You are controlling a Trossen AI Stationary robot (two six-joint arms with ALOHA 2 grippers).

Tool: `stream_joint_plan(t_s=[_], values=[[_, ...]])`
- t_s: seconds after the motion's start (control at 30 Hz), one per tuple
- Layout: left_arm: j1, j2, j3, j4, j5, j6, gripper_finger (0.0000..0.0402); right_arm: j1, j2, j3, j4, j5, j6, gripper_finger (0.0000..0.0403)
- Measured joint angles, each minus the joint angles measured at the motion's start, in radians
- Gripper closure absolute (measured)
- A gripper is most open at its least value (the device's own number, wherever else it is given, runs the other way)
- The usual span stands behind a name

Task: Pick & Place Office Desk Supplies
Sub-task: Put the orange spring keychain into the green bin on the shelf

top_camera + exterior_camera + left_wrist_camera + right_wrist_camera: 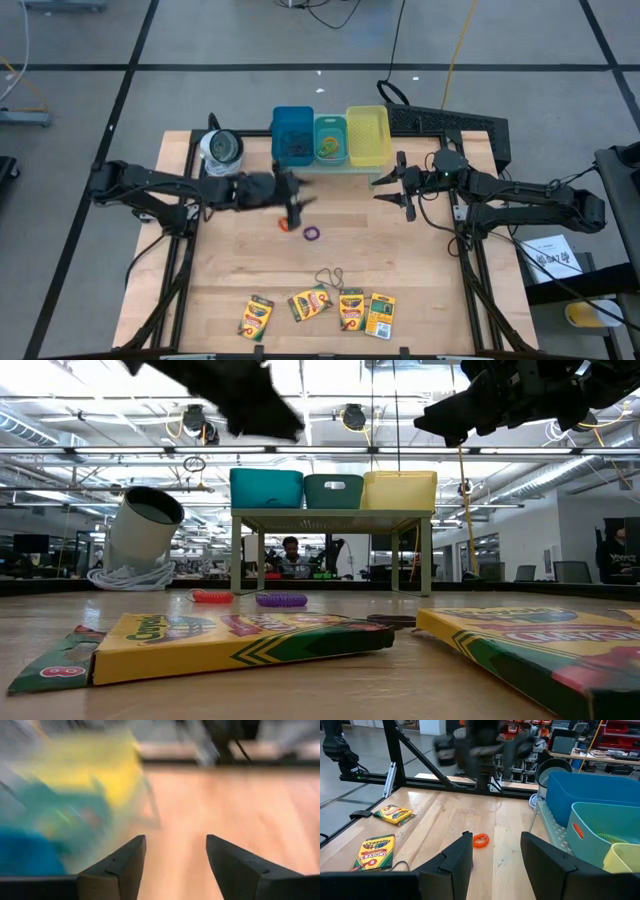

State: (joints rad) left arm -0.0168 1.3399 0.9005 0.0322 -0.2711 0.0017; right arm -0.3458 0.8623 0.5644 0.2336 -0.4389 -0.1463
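Observation:
Several yellow-and-green crayon boxes (pixel 310 303) lie flat in a row by the table's near edge, with thin wiry loops (pixel 330 277) just beyond them. An orange ring band (pixel 284 226) and a purple one (pixel 312 234) lie at mid-table. My left gripper (pixel 295 203), blurred, hovers above the bands in front of the blue bin; its fingers (pixel 175 840) stand open with nothing between them. My right gripper (pixel 395 187) hangs open and empty in the air in front of the yellow bin; its wrist view (pixel 496 837) looks over the orange band (pixel 480 840).
A blue bin (pixel 293 135), a teal bin (pixel 330 140) and a yellow bin (pixel 367 135) stand side by side on a small rack at the far edge. A red band (pixel 577 831) lies in the teal bin. A silvery open container sits at the far left.

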Motion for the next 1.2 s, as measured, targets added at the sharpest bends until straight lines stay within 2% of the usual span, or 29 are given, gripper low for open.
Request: stream_joint_plan(t_s=[0.1,0.23,0.37,0.5,0.6,0.67,0.77,1.0,1.2], values=[[-0.056,0.010,0.000,-0.199,0.045,-0.153,0.0167,0.000,0.000,0.000,0.000,0.000,0.000,0.0248],[-0.117,0.015,-0.022,-0.409,0.042,-0.402,0.0166,0.000,0.000,0.000,0.001,0.000,0.000,0.0248],[-0.152,0.015,-0.087,-0.467,0.002,-0.623,0.0174,0.000,0.000,0.000,0.001,0.000,0.000,0.0248],[-0.142,0.014,-0.170,-0.404,-0.009,-0.748,0.0184,0.000,0.000,0.000,0.001,-0.003,0.002,0.0248],[-0.106,0.015,-0.226,-0.367,-0.054,-0.818,0.0189,0.000,0.000,0.000,0.001,-0.003,0.003,0.0248],[-0.083,0.015,-0.251,-0.361,-0.078,-0.855,0.0192,0.000,0.000,0.000,0.001,-0.003,0.003,0.0248],[-0.059,0.015,-0.280,-0.357,-0.057,-0.864,0.0196,0.000,0.000,0.000,0.001,-0.003,0.005,0.0248],[-0.055,0.031,-0.343,-0.133,-0.020,-0.782,0.0207,0.000,0.000,0.000,0.001,-0.003,0.005,0.0248],[-0.055,0.091,-0.345,-0.132,0.007,-0.794,0.0218,0.000,0.000,0.000,0.001,-0.003,0.004,0.0248]])
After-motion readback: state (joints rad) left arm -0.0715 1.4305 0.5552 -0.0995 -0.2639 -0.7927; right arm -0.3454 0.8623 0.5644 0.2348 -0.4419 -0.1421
